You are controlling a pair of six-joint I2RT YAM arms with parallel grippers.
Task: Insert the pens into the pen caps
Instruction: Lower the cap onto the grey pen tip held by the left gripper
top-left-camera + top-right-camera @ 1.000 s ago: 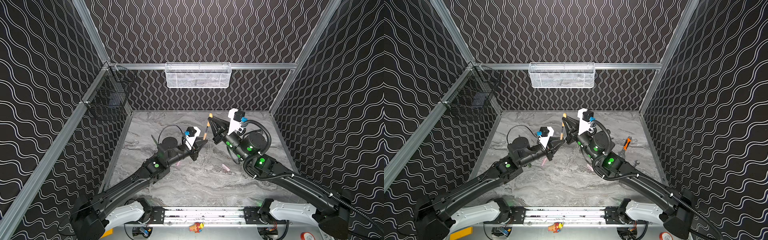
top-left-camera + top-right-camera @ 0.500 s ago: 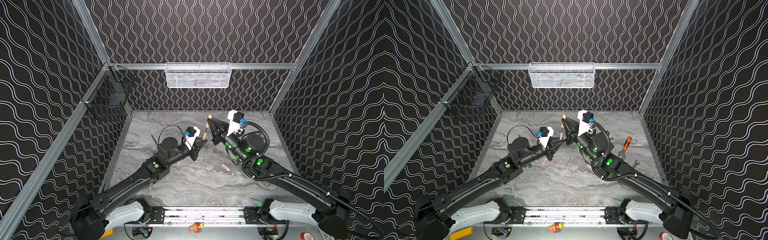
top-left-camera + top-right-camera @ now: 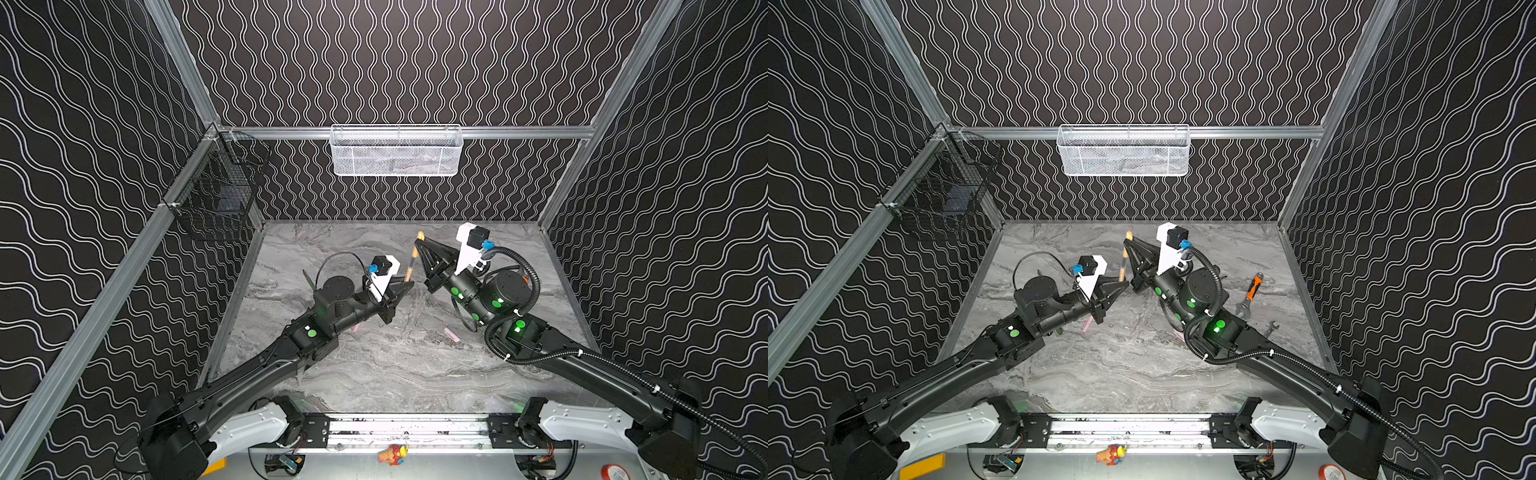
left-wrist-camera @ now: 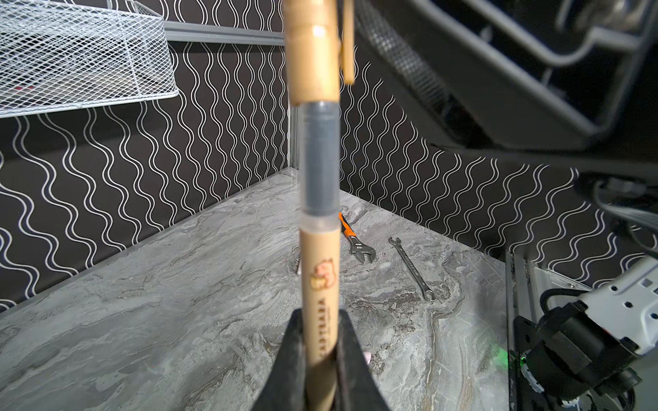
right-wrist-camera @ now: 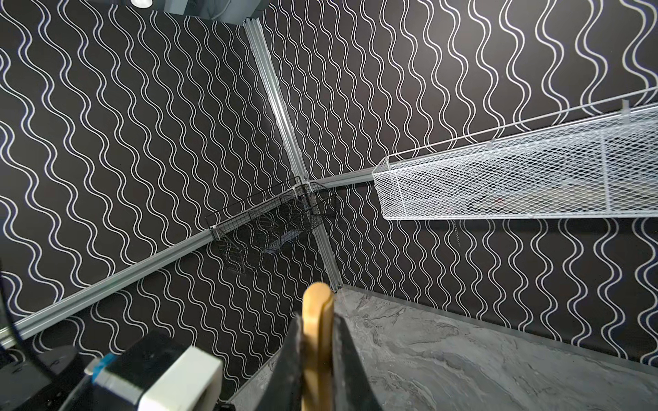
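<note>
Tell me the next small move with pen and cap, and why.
Probably slide the right gripper with its gold cap further along the tan-gold pen clamped in the left gripper. In the left wrist view the cap sits in line over the tip, but the pen's grey section lies bare, so it seems not fully seated.

Tan-gold pen [image 4: 318, 284] meets gold cap [image 4: 313, 53] in mid-air
Upright in the left end effector [image 4: 318, 316], its grey front section enters the cap pinched by the right end effector [image 5: 317, 320]. A pale pink cap [image 3: 452, 334] lies on the desk [image 3: 374, 374], apart from both.
</note>
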